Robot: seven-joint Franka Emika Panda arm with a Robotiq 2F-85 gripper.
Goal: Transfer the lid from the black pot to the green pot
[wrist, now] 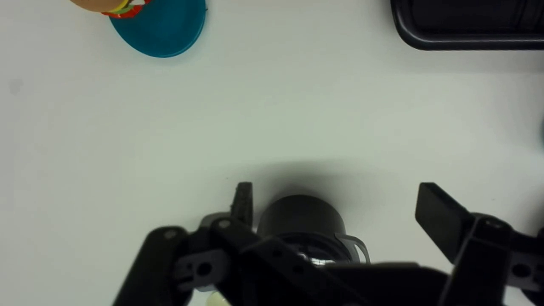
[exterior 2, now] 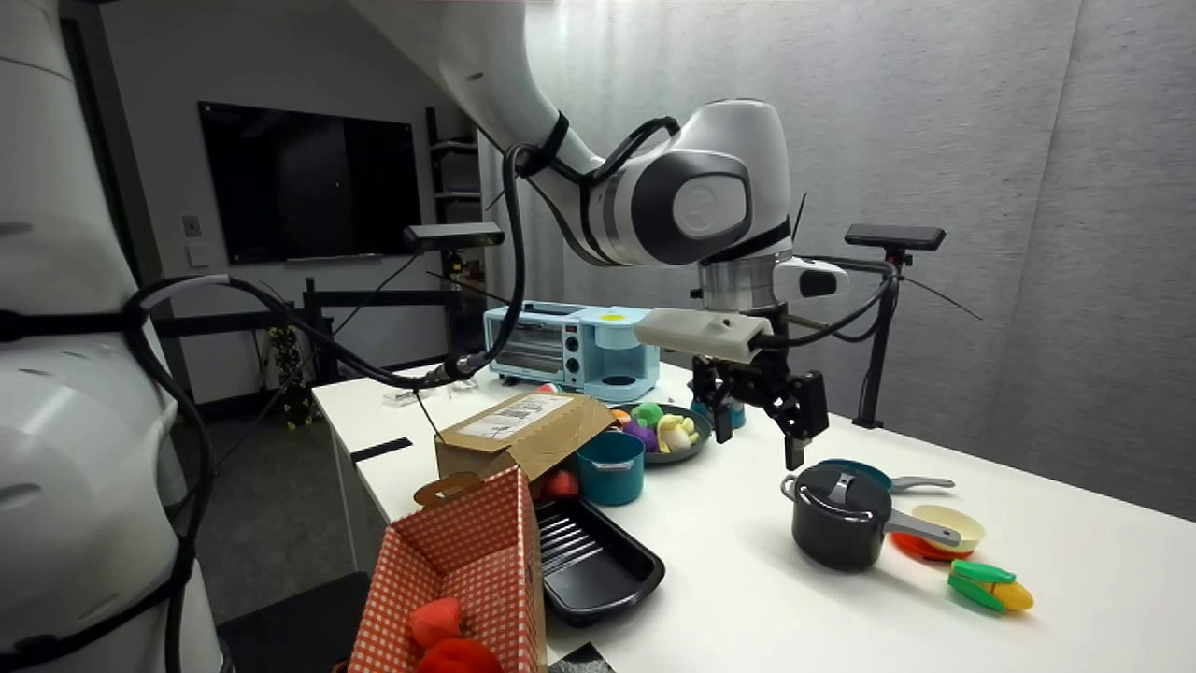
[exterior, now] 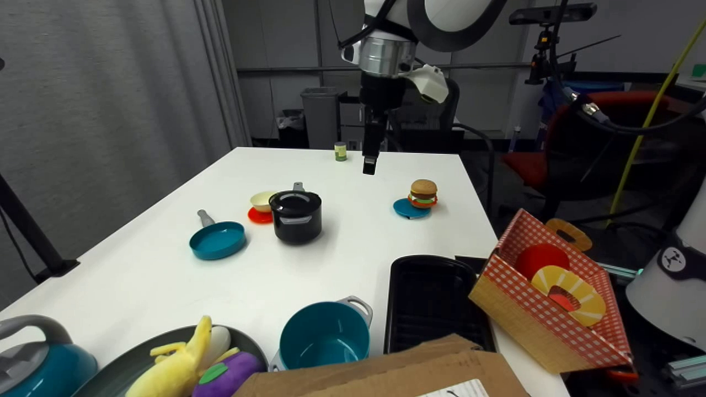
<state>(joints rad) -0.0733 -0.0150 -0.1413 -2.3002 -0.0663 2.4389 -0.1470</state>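
Note:
The lid [exterior: 295,203] sits on the black pot [exterior: 298,229]; it looks dark and glossy, with a grey knob in an exterior view [exterior 2: 841,488]. The black pot [exterior 2: 834,540] has a long grey handle and a side loop. The green pot [exterior: 325,331] is teal, open on top and empty; it also shows in an exterior view [exterior 2: 612,481]. My gripper [exterior 2: 758,449] is open and empty, above the table and higher than the lid. In the wrist view, the fingers [wrist: 335,187] stand wide apart; the black pot [wrist: 299,214] lies below, with the lid [wrist: 318,253] mostly hidden behind the gripper body.
A teal pan [exterior: 218,241] and a cream bowl [exterior: 262,201] stand beside the black pot. A black tray [exterior: 436,300], a checkered basket [exterior: 529,309] and a cardboard box [exterior: 397,375] stand near the green pot. A burger [exterior: 423,193] rests on a teal dish [exterior: 408,209].

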